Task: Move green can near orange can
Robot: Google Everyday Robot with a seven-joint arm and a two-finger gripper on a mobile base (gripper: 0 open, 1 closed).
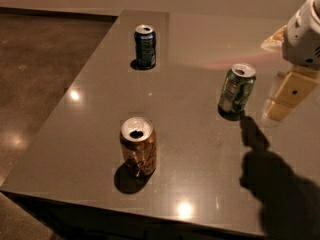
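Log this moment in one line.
gripper: right of green can, apart | orange can: front-left, upright | move: not yet done

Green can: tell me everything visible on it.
The green aluminium drink can with a white label panel stands upright on the right part of the glossy grey tabletop, its silver top opened. Only the table touches it. The robot's pale hand hangs just right of it, apart. The orange-copper aluminium can stands well away, nearer the front edge.

Single elevated view: we look obliquely down across the table point(190, 134) from its near edge toward its far end, at moderate range; the pincer point(289, 95) sits at the frame's upper right
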